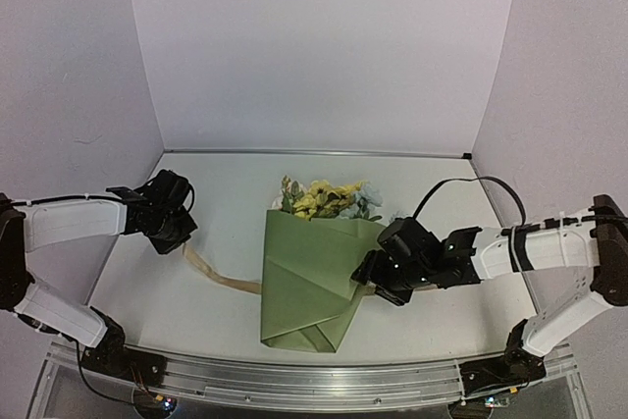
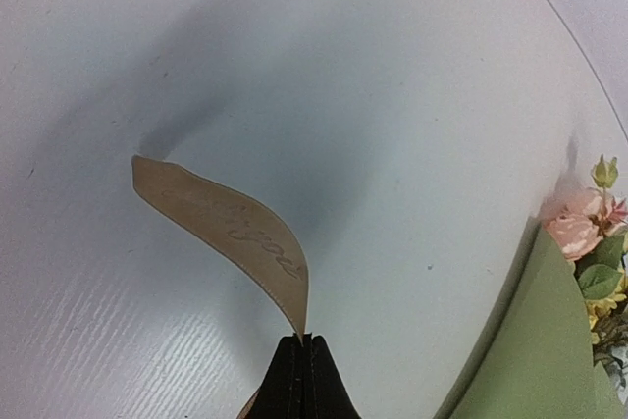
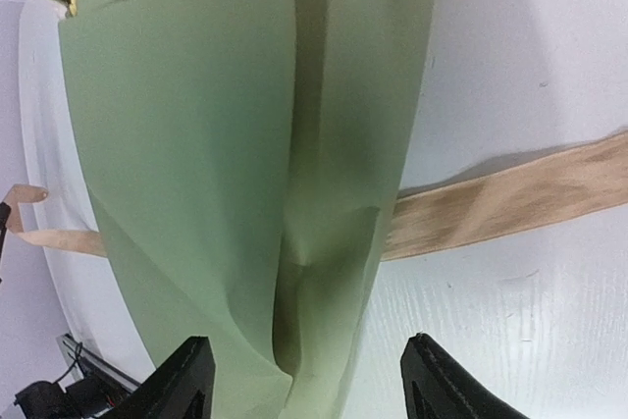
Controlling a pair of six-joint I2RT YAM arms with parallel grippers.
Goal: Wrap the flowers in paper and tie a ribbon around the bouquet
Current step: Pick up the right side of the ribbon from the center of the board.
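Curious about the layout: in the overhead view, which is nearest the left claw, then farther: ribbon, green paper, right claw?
1. ribbon: its end pinched in the left claw.
2. paper: mid-table, to its right.
3. right claw: at the paper's far right edge.

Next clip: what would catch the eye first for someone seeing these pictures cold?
The bouquet, an olive-green cone with yellow and pale flowers poking out of its far end, lies in the middle of the table. A tan ribbon runs out from under it to the left gripper, which is shut on the ribbon's end. The right gripper stands open at the cone's right side.
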